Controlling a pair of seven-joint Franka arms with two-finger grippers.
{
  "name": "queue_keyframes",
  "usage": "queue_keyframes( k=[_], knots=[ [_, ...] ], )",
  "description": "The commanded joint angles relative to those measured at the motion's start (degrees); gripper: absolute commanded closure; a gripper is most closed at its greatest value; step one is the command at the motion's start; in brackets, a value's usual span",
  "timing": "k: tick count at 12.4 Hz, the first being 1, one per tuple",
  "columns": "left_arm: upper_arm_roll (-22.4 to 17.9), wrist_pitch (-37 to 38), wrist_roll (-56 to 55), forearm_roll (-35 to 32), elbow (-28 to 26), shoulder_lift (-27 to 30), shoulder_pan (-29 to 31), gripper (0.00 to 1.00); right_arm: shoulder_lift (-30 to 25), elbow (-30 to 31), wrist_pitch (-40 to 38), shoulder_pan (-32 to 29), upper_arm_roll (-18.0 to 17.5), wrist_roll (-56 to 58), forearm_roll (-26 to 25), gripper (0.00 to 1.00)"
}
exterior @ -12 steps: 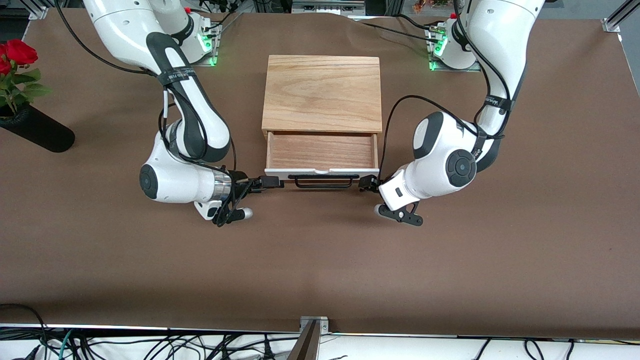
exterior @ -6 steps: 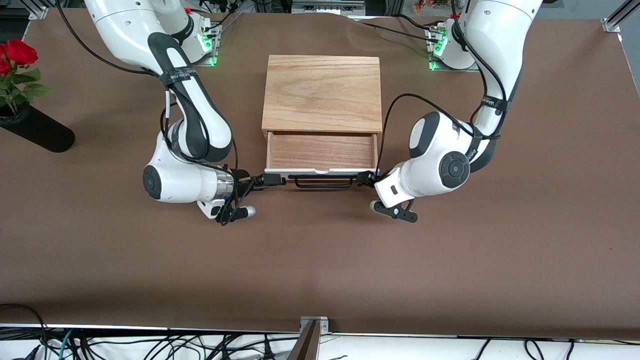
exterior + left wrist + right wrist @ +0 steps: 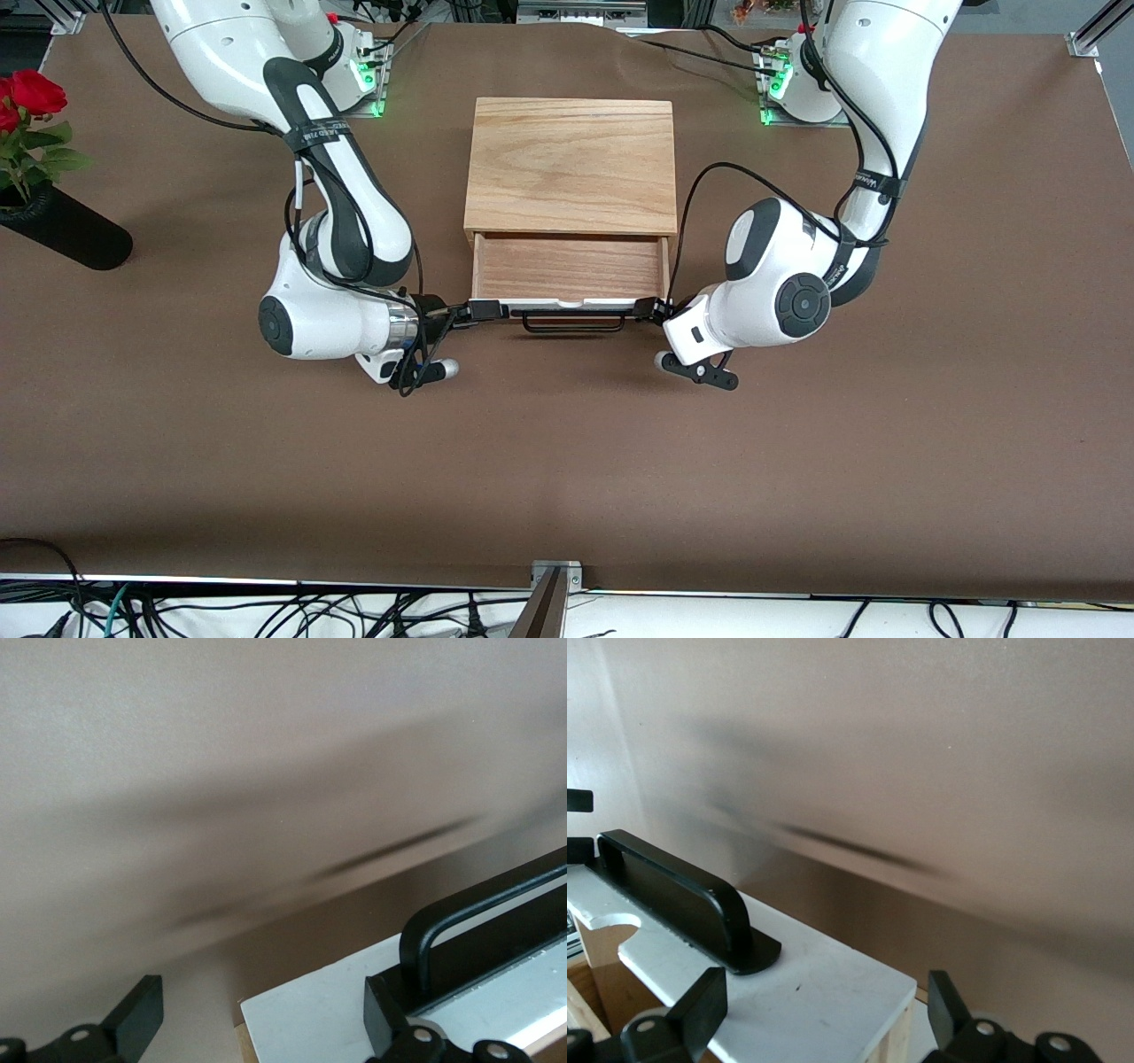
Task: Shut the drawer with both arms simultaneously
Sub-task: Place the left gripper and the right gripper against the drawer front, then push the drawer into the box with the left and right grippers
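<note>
The drawer (image 3: pixel 570 266) stands pulled out of the light-oak box (image 3: pixel 571 164), toward the front camera. Its white front panel (image 3: pixel 567 304) carries a black bar handle (image 3: pixel 571 326). My right gripper (image 3: pixel 483 310) is open at the panel's end toward the right arm. In the right wrist view the gripper (image 3: pixel 822 1010) straddles the panel's corner (image 3: pixel 806 983), with the handle (image 3: pixel 682 895) beside it. My left gripper (image 3: pixel 656 310) is open at the panel's other end. In the left wrist view the gripper (image 3: pixel 257 1028) spans that corner (image 3: pixel 310 1010), next to the handle (image 3: pixel 443 939).
A black vase (image 3: pixel 66 230) with red roses (image 3: pixel 27 97) lies tilted at the right arm's end of the table. Brown tabletop (image 3: pixel 567 461) stretches from the drawer front to the table's edge near the front camera.
Both grippers have moved in toward the box and are open at the two ends of the white panel. The drawer stands about as far out as before.
</note>
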State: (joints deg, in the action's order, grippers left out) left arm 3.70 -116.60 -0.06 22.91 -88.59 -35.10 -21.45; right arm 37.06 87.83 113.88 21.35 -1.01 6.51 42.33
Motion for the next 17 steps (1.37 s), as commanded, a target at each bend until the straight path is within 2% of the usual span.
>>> queue_keyframes(
  k=[1,5,9,14,17],
  knots=[
    [0.25,2.95,0.06,1.79,-0.97,0.73,-0.35,0.0,0.03,1.2,-1.64,0.01,-0.05,3.24,1.36,0.0],
    [0.6,4.09,-0.03,1.79,-1.15,0.73,-0.35,0.0,0.03,1.99,-2.96,0.1,0.04,3.69,1.27,0.0],
    [0.96,6.2,-0.12,1.88,-1.15,0.73,-0.35,0.0,-2.07,5.76,-10.24,0.01,0.04,7.63,1.18,0.0],
    [0.96,10.86,-0.12,1.88,-1.15,1.52,-0.35,0.0,-3.66,8.76,-16.23,0.1,0.39,7.64,0.48,0.0],
    [1.74,16.91,-0.12,1.88,-1.15,1.61,-0.26,0.0,-5.24,12.01,-18.94,0.01,0.31,7.73,0.48,0.0]
  ],
)
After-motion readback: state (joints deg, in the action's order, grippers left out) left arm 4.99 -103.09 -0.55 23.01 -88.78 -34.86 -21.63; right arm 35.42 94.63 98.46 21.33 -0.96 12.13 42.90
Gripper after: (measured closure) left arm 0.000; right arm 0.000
